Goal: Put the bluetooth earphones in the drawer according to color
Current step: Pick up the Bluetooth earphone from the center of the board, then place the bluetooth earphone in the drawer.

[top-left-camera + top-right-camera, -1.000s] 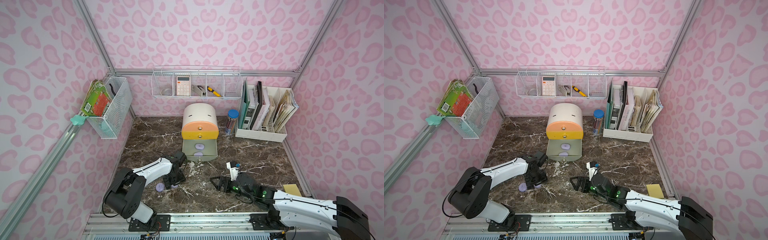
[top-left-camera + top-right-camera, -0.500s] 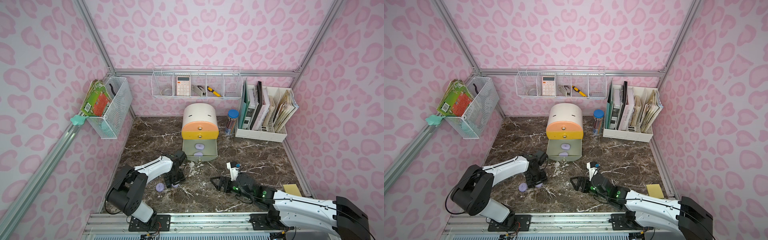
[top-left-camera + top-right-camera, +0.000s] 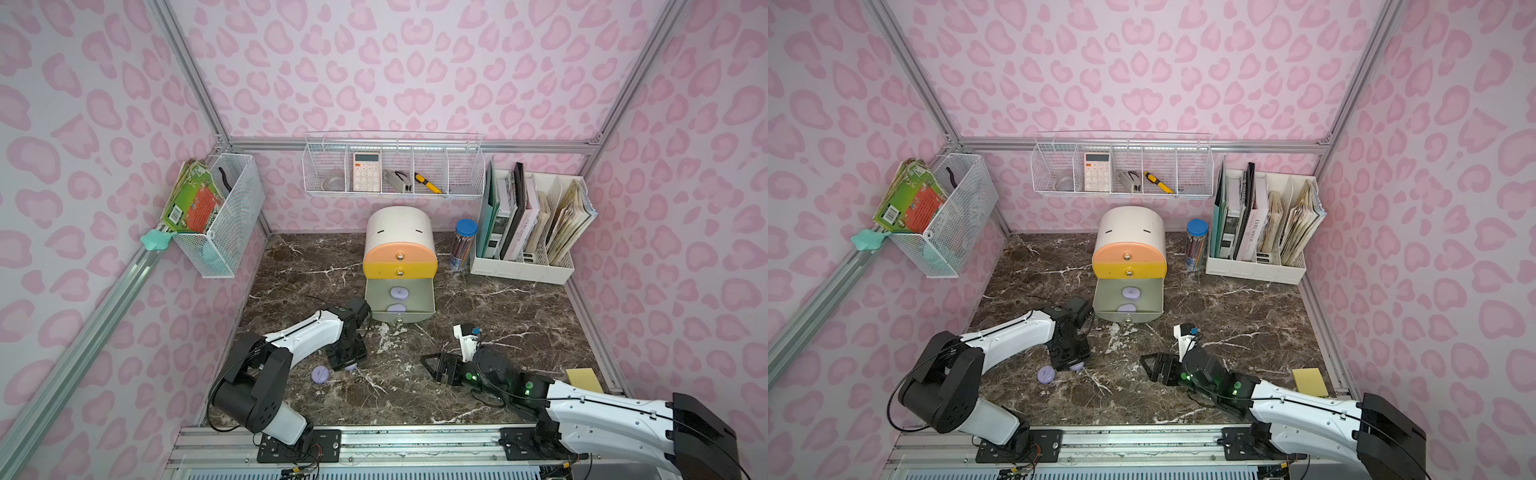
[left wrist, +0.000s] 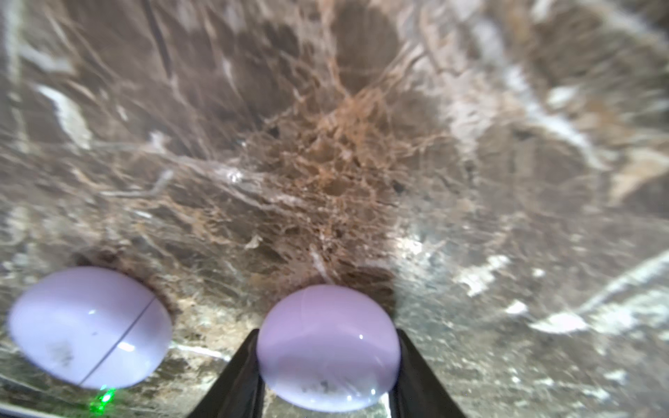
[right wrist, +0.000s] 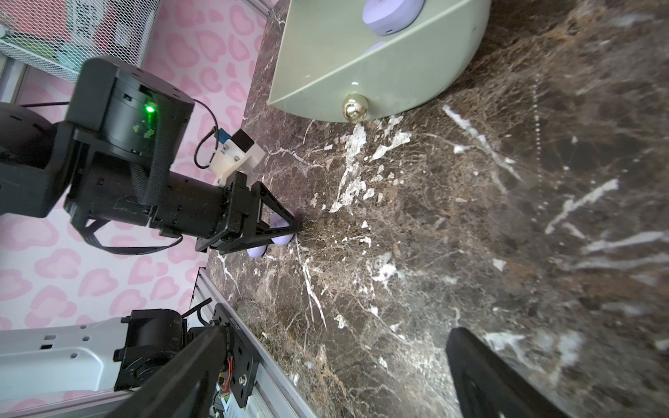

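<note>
The left end effector [image 3: 345, 365] is closed on a lavender pebble-shaped plastic earphone case [image 4: 327, 347] on the brown marble surface [image 3: 498, 299]. A second lavender case [image 3: 320, 375] lies just beside it. Two more lavender cases [image 3: 399, 293] lie in the open pale grey-green drawer [image 3: 420, 300]. The right end effector [image 3: 430, 365] stands open and holds nothing.

Walls [image 3: 415, 62] papered in pale pink with darker pink blotches close in three sides, joined by bare aluminium struts [image 3: 536, 145]. The tabletop [image 3: 519, 316] is dark brown marble with white veins, evenly lit. A white mesh basket [image 3: 232, 220] of books hangs on the left wall; a white wire shelf [image 3: 461, 174] on the back wall holds a calculator [image 3: 366, 171]. A white file rack [image 3: 523, 268] of books stands back right, a blue-lidded pencil tube [image 3: 462, 245] just beside it.
</note>
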Controlling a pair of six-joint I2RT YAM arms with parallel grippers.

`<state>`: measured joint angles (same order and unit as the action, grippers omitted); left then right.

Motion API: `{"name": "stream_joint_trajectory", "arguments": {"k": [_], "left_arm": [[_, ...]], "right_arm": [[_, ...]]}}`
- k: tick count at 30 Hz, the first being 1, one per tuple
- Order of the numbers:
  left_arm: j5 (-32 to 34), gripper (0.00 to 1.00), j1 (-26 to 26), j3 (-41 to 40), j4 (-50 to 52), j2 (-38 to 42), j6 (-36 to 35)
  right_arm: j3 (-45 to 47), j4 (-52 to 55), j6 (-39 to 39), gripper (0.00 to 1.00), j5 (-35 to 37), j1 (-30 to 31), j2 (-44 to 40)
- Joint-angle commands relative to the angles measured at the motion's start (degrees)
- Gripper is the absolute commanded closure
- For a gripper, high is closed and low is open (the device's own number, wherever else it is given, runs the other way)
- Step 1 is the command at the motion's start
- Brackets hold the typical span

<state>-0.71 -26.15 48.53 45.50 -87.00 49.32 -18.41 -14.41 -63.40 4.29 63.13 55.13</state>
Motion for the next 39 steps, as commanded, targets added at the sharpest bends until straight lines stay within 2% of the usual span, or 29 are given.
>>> {"name": "stream_joint_trajectory", "arguments": {"k": [1, 9, 13, 28, 39], "left_arm": [[2.0, 0.57, -0.3, 0.8, 1.8, 2.4, -1.3], [3.9, 0.57, -2.8, 5.7, 5.2, 8.6, -1.7], [4.7, 0.56, -3.5, 9.9, 5.2, 8.9, -2.5], [7.5, 0.56, -3.1, 30.5, 6.2, -5.7, -7.9], [6.1, 0.51, -1.8, 33.6, 4.6, -11.7, -10.5]], "right_arm": [[0.1, -1.6, -0.2, 0.01, 0.3, 0.0, 0.3], [-0.2, -2.5, -0.3, 0.01, -0.1, 0.0, 1.6], [-0.1, -2.7, -0.5, 0.02, -0.1, 0.0, 1.7], [0.4, -1.0, -0.6, 0.01, 0.5, 0.1, -0.4], [0.2, -0.1, -0.2, 0.01, 0.6, -0.1, -1.0]]}}
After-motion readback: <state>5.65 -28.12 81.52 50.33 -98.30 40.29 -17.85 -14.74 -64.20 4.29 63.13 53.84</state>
